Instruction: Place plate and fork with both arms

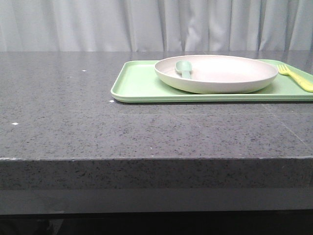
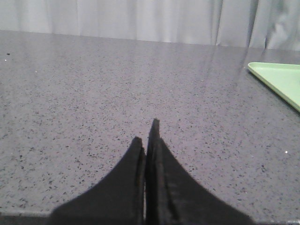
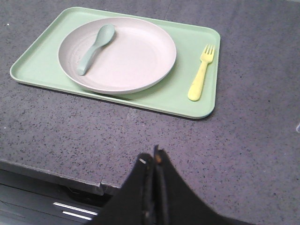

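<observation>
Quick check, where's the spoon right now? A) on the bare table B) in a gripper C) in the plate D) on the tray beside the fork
C: the teal spoon lies inside the plate, which sits on the green tray; the fork lies alone on the tray beside the plate.

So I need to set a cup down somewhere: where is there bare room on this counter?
The dark speckled stone counter lies bare left of the light green rectangular tray, and in front of it to the near edge. The tray is crowded: the round off-white plate holding a pale teal spoon fills its middle, with the small yellow plastic fork beside it.
</observation>
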You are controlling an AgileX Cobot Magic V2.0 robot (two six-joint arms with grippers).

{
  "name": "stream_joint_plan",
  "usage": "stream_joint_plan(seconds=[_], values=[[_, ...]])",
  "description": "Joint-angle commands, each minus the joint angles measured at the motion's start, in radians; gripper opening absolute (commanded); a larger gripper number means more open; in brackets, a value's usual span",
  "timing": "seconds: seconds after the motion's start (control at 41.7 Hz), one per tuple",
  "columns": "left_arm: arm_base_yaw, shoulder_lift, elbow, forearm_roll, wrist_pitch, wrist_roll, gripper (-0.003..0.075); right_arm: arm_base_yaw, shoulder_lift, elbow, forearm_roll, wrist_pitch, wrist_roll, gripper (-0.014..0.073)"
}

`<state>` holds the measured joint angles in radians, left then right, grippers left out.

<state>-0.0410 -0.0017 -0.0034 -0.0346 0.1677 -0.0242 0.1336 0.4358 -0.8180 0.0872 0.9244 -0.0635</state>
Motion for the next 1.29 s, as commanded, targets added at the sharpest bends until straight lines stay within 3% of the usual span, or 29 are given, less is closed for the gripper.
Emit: stream_joint_plan(seconds=[0.0,1.078,1.174,1.27], values=[[0.002,-0.025,0.003,-0.015,-0.133,-0.001,-0.0018,-0.002,0.008,-0.022,-0.007,-0.075,0.0,-0.0068],[-0.014,-0.027,0.011,-0.015,-0.157,-0.001,-0.0018,-0.002,0.008,-0.022,-0.008,-0.075,0.0,-0.0068],[-0.014,-0.027,0.011,-0.015,-0.157,-0.001,-0.0018,-0.004,-0.017,0.027,-0.033,-0.148,-0.004,-0.0068],[-0.014,-0.025,0.011,-0.015,-0.157,-0.001,-0.0018,-0.014,-0.082,0.155,-0.035,-0.346,-0.004,-0.0068]])
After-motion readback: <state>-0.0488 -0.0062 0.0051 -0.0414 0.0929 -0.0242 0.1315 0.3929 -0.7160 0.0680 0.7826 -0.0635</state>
